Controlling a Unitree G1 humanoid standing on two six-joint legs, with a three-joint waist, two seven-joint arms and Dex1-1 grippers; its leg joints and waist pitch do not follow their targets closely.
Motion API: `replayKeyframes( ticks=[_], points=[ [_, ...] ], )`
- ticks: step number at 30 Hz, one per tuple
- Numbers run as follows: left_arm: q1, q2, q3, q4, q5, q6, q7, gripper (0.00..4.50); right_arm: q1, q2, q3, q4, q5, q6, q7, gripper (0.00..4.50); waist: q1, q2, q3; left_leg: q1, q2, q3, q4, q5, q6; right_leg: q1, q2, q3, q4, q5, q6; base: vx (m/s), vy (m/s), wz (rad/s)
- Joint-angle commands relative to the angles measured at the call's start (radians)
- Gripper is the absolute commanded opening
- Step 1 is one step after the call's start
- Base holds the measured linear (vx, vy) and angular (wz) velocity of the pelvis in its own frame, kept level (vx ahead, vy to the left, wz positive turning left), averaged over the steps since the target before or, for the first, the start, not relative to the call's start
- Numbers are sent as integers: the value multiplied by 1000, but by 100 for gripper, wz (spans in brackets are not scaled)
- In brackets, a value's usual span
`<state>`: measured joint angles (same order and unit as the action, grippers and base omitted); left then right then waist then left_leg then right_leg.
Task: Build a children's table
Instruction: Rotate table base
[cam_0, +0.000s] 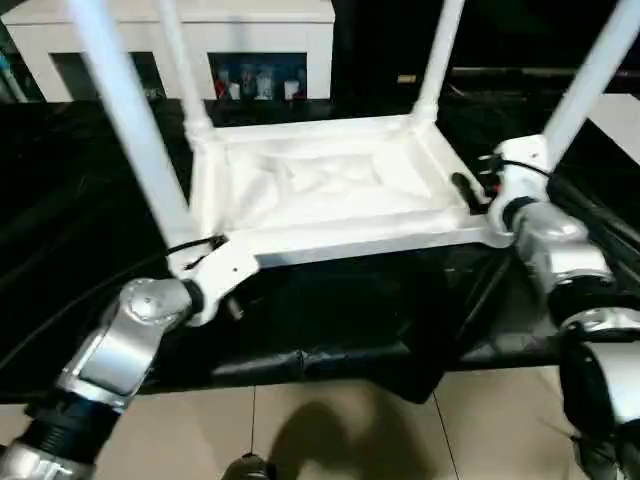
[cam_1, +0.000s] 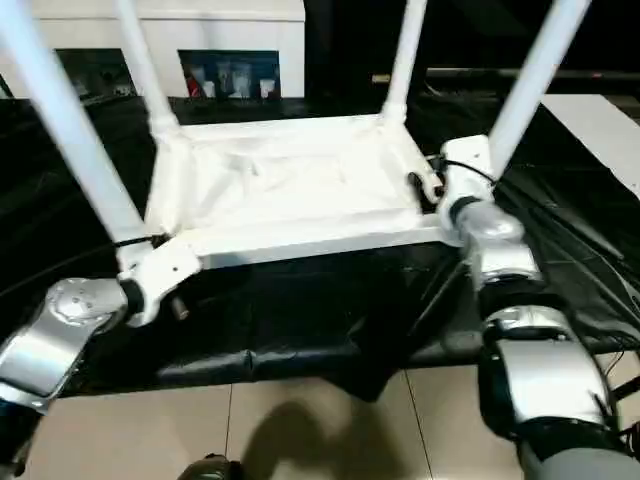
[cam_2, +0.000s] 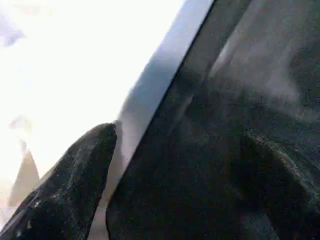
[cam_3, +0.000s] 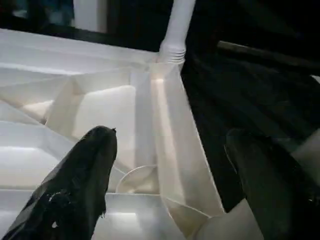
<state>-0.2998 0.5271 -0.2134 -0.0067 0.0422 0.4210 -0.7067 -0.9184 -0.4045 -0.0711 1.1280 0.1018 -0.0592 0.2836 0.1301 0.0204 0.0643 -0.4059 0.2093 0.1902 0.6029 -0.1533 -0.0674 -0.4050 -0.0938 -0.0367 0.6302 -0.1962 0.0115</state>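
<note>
While the table (cam_0: 330, 190) is lying upside down on the black sheet (cam_0: 330, 330), all four legs are standing in their corner sockets.
Left gripper (cam_0: 232, 305): hanging released at the near-left corner.
Right gripper (cam_3: 170, 190): gaping astride the right rim, grasping nothing.
Remaining: probably turning it upright.

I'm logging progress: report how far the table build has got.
Done: all four legs stand up from the corners of the upside-down table top. In hand: nothing; the left gripper and right gripper sit open at its near corners. Left: turning it upright.
</note>
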Motion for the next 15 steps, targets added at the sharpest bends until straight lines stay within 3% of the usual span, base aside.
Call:
replayKeyframes(
  ticks=[1,2,4,7,9,10,11,15],
  points=[
    [43,1,31,-109,-95,6,-74,444,-11,11,-7,6,-1,-23,43,383,-7,-1,-90,24,5,-3,-59,-197,-2,45,-29,15,-51,-35,-238,0,0,0],
    [109,23,68,-213,-191,52,-147,444,9,37,-5,-14,10,-37,89,383,-14,-2,-89,21,5,-3,-58,-193,5,45,-28,15,-48,-29,-246,0,0,0],
    [131,32,82,-243,-221,70,-166,444,16,45,-1,-18,11,-46,105,383,-24,-1,-84,21,5,-2,-61,-208,18,41,-25,13,-52,-58,-252,0,0,0],
    [224,65,198,-339,-353,163,-221,444,98,81,23,-113,13,-47,123,383,-33,4,-77,24,7,-1,-67,-247,12,37,-22,16,-60,-125,-240,0,0,0],
    [265,86,237,-357,-371,158,-231,444,142,90,40,-163,11,-42,123,383,-39,7,-74,33,7,-2,-69,-294,0,31,-18,16,-68,-191,-224,0,0,0],
    [304,87,284,-371,-383,140,-222,444,191,98,54,-217,11,-37,123,383,-41,13,-71,36,8,-4,-74,-332,-13,27,-17,17,-75,-232,-208,0,0,0],
    [308,85,290,-372,-385,138,-220,444,197,98,55,-225,12,-36,121,383,-41,11,-71,35,9,-4,-75,-338,-17,29,-17,18,-75,-234,-202,0,0,0],
    [366,58,364,-384,-413,110,-190,444,277,111,56,-324,21,-18,105,383,-41,24,-69,40,8,-10,-81,-393,-36,24,-16,19,-80,-274,-183,0,0,0]
  ],
)
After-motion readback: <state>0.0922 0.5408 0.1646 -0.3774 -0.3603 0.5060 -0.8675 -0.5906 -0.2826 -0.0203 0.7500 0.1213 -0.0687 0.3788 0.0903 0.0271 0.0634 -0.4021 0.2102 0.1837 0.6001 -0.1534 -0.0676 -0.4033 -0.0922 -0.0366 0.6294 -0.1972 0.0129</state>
